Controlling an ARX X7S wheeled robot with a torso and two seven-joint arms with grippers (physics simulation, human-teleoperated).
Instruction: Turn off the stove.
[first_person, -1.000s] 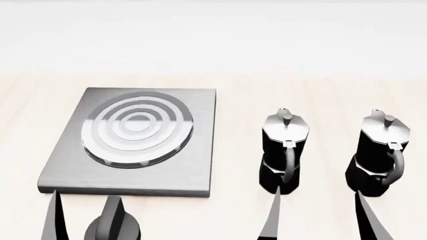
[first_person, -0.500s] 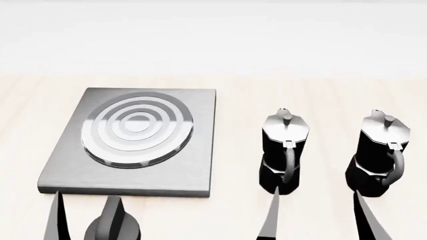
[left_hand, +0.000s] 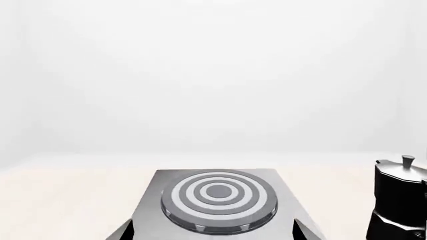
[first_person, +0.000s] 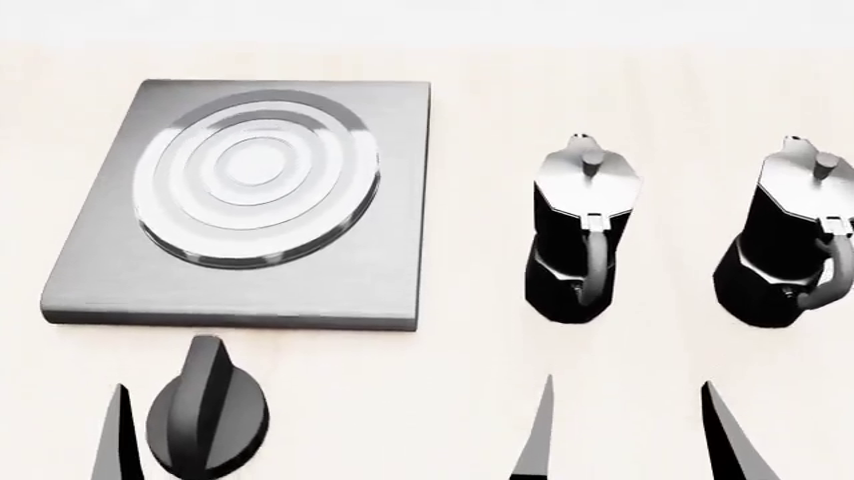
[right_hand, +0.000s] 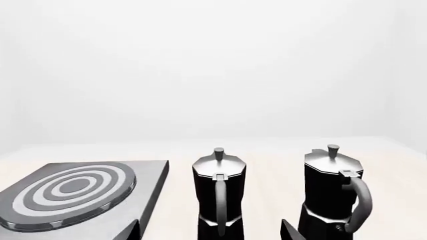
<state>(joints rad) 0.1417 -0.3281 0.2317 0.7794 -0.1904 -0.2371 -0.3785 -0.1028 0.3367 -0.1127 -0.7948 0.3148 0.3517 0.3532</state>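
**Stove-off task, opening stage: both my grippers spread and empty, the knob untouched.**

My left gripper (first_person: 167, 440) shows one dark fingertip (first_person: 120, 435) at the lower edge of the head view, just beside the black ridged knob (first_person: 207, 415); I hold nothing, and with two tips apart in the left wrist view I judge the jaws spread. My right gripper (first_person: 627, 430) is likewise spread, empty, near the two moka pots (first_person: 581, 235). The knob lies on the pale table (first_person: 467, 400) just in front of the stove (first_person: 254, 195), apart from its plate. Reach, grasp and turn all remain. Both grippers are cut off by the frame; the knob's setting cannot be read, and neither wrist view shows it.
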